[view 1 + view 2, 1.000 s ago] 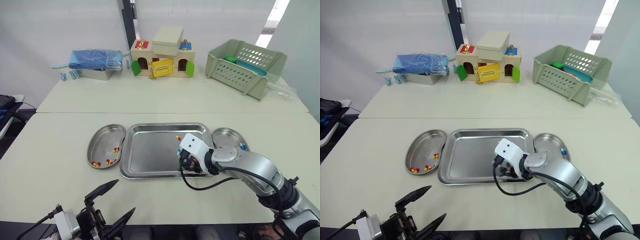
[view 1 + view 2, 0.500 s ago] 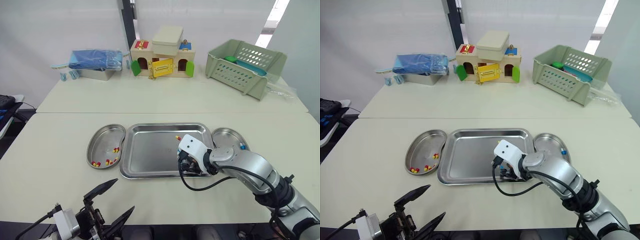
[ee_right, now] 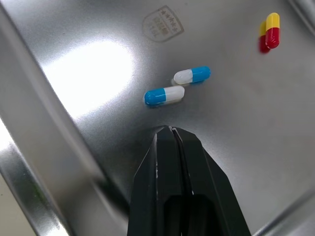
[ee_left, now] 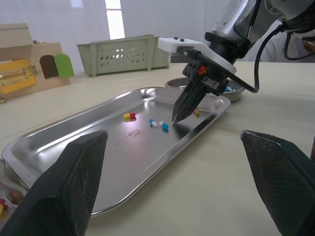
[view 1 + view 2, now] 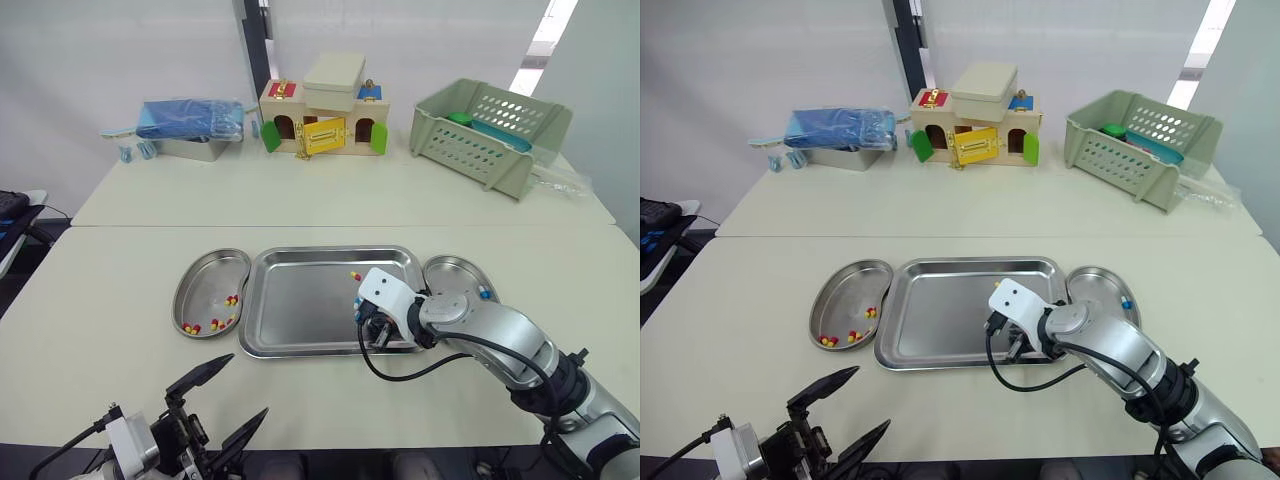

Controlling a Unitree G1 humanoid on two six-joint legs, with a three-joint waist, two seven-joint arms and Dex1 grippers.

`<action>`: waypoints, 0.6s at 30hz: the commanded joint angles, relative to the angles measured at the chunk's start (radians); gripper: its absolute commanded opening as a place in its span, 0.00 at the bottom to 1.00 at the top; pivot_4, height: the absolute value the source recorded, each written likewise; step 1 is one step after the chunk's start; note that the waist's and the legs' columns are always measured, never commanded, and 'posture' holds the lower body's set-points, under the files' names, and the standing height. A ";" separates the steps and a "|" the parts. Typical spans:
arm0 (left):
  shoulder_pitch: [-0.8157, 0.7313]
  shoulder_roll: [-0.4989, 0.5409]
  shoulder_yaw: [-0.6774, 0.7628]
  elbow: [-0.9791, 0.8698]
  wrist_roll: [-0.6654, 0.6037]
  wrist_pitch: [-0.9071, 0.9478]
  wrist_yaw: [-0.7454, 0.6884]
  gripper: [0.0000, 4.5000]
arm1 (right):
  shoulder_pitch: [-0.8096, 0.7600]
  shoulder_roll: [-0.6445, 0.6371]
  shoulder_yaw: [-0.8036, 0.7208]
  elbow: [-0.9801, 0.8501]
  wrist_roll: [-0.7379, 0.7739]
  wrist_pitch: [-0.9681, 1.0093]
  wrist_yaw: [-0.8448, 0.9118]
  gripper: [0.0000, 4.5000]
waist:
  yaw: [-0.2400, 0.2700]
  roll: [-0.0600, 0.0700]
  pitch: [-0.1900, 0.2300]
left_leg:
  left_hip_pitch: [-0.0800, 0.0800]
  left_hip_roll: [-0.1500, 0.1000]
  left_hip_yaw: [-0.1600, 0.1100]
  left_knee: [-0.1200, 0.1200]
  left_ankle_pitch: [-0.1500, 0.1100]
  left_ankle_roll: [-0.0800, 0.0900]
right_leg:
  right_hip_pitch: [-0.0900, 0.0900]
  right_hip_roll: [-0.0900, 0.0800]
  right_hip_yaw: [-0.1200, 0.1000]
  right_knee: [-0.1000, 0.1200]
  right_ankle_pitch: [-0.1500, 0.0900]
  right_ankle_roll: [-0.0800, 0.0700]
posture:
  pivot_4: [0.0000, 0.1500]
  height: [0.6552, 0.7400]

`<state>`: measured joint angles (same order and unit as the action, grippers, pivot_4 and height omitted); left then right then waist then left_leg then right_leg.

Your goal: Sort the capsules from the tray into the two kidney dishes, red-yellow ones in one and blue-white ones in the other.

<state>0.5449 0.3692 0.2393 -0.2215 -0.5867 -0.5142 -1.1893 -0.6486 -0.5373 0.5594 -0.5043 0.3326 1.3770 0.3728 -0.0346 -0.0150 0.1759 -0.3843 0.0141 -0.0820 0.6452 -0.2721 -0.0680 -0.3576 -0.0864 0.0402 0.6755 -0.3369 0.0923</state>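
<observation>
Two blue-white capsules [image 3: 165, 95] lie side by side on the floor of the steel tray [image 5: 290, 300], in its right half toward the near rim. They are close together but not touching. A lone red-yellow capsule [image 3: 272, 30] lies apart from them, nearer the tray's far rim. In the left wrist view one more capsule [image 4: 196, 112], yellowish, sits just past the right claw on the side of the right dish; its second colour is hard to make out.

The right claw [image 3: 170, 130] points down into the tray with its two black fingers pressed together and nothing between them. Its tip stands just beside the nearer blue-white capsule, with a small gap between them. Whether it touches the tray floor I cannot tell.

The left kidney dish [image 5: 205, 275] lies just beside the tray's left side and holds several sorted red-yellow capsules [image 5: 190, 327] in its near half. The right kidney dish [image 5: 447, 270] lies just beside the tray's right side, with a sorted blue-white capsule [image 5: 483, 293] near its right rim.

The left claw [image 5: 248, 386] hangs low at the near edge of the worktop [image 5: 120, 260], well apart from the tray. Its fingers are spread wide and it is empty.

Along the far side of the worktop stand a metal box of blue packets [image 5: 190, 125], a wooden toy house [image 5: 322, 125] with a cream tin [image 5: 336, 72] on its roof, and a pale green basket [image 5: 490, 125].
</observation>
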 commanded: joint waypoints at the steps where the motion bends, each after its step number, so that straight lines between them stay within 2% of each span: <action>1: 0.004 0.013 0.002 -0.004 0.001 -0.018 0.005 1.00 | 0.008 -0.007 0.014 -0.017 -0.004 -0.024 0.022 0.00 | 0.000 0.000 0.000 | 0.000 0.000 0.000 0.000 0.000 0.000 | 0.000 0.000 0.000 0.000 0.000 0.000 | 1.00 1.00; 8: 0.002 0.010 -0.002 -0.004 0.005 -0.019 0.009 1.00 | 0.005 -0.070 0.035 -0.034 -0.025 -0.101 0.067 0.00 | 0.000 0.000 0.000 | 0.000 0.000 0.000 0.000 0.000 0.000 | 0.000 0.000 0.000 0.000 0.000 0.000 | 1.00 1.00; 11: 0.001 0.009 -0.002 -0.003 0.008 -0.019 0.011 1.00 | 0.006 -0.055 -0.006 -0.045 -0.010 -0.110 0.084 0.12 | 0.000 0.000 0.000 | 0.000 0.000 0.000 0.000 0.000 0.000 | 0.000 0.000 0.000 0.000 0.000 0.000 | 1.00 1.00; 16: 0.001 0.007 -0.003 -0.008 0.013 -0.017 0.021 1.00 | 0.017 0.022 -0.060 -0.005 -0.026 -0.125 0.053 0.43 | 0.000 0.000 0.000 | 0.000 0.000 0.000 0.000 0.000 0.000 | 0.000 0.000 0.000 0.000 0.000 0.000 | 1.00 1.00; 18: 0.003 0.007 -0.005 -0.008 0.014 -0.018 0.024 1.00 | 0.019 0.062 -0.086 0.003 -0.023 -0.128 0.042 0.43 | 0.000 0.000 0.000 | 0.000 0.000 0.000 0.000 0.000 0.000 | 0.000 0.000 0.000 0.000 0.000 0.000 | 1.00 1.00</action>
<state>0.5390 0.3700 0.2391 -0.2203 -0.5725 -0.5144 -1.1684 -0.6302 -0.4899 0.5103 -0.4860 0.3108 1.2701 0.4267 -0.0347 -0.0153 0.1762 -0.3846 0.0142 -0.0820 0.6450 -0.2721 -0.0680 -0.3578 -0.0863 0.0402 0.6751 -0.3369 0.0924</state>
